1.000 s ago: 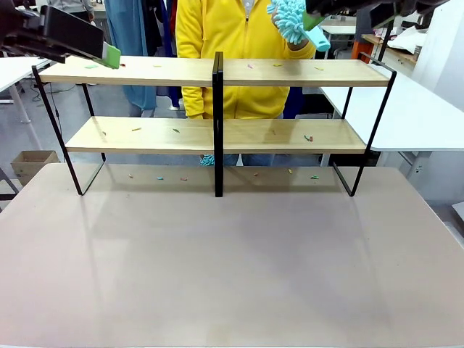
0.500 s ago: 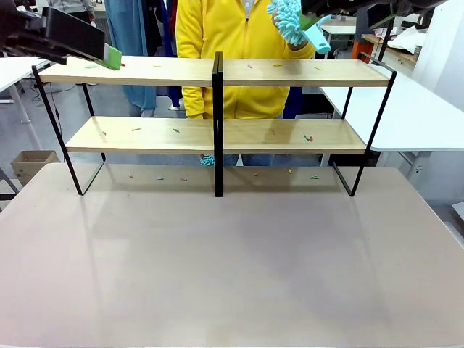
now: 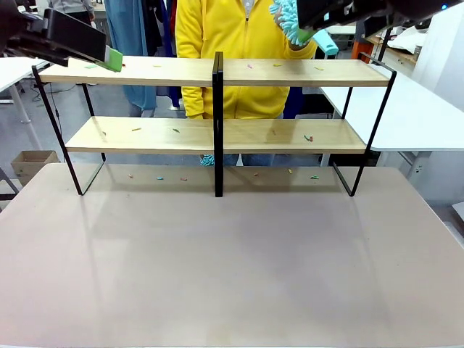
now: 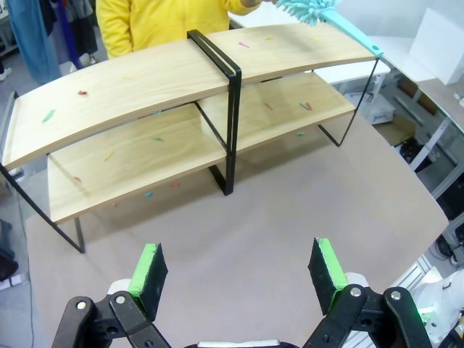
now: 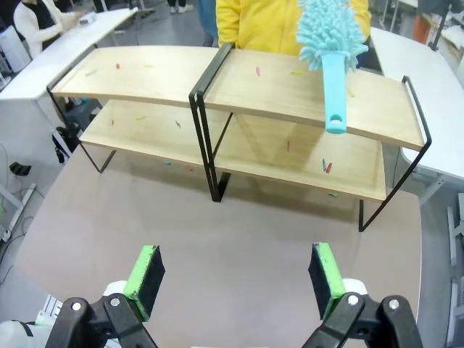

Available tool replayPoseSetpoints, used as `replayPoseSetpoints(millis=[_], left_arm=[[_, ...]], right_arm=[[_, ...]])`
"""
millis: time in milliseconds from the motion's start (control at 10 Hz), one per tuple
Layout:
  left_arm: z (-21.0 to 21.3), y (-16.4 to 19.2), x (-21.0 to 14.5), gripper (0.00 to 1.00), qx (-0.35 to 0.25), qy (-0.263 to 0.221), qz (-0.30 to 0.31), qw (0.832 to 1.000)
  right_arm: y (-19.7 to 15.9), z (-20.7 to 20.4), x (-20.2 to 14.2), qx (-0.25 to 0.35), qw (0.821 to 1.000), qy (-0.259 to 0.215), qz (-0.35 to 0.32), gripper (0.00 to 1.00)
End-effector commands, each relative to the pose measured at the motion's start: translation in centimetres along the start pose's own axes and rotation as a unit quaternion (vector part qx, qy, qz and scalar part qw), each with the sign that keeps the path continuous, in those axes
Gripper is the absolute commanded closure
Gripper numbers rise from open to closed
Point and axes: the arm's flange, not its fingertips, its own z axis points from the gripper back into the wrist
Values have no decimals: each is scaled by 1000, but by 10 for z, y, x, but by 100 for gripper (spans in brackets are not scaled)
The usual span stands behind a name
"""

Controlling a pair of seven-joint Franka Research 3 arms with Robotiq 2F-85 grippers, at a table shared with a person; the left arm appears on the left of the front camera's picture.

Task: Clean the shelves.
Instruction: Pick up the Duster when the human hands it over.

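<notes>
Across the table in the front view, I see the shelves standing on its far part: two light wooden boards on a thin black frame with a black centre post. Small coloured scraps lie on both boards and on the tabletop beneath. The left gripper hangs at the upper left, one green pad just over the left end of the top board; from this angle I cannot tell its opening. The right gripper sits at the upper right, close in the picture to a teal duster that a person in a yellow top holds above the top board's right half. From the left wrist view, the left gripper's two green pads stand wide apart with nothing between them, high over bare table. The shelves lie beyond, and the duster pokes out over the top board's far end. From the right wrist view, the right gripper is likewise spread wide and empty. The shelves lie ahead, and the duster hangs above the right half of the top board, fluffy head toward the person.
</notes>
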Motion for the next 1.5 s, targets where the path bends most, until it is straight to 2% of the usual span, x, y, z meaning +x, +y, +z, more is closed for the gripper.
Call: replayPoseSetpoints(millis=[0, 200, 1100, 1200, 1300, 1400], left_arm=[[-4, 9, -19, 0, -7, 4, -11, 1000], [-5, 10, -19, 0, -9, 7, -14, 1000], [-8, 12, -17, 0, -6, 13, -16, 1000], [-8, 12, -16, 0, 5, 26, 0, 1000], [-5, 4, -1, 0, -3, 10, -5, 1000], [-5, 4, -1, 0, -3, 10, -5, 1000]], right_arm=[[0, -8, -22, 12, 1000, 1, -23, 0], [-2, -13, -34, 10, 999, 7, -36, 0], [-4, -8, -28, 13, 998, -43, -50, 0], [-4, -2, -22, 9, 999, -25, -25, 0], [-4, -2, -22, 9, 999, -25, -25, 0], [-4, -2, -22, 9, 999, -25, -25, 0]])
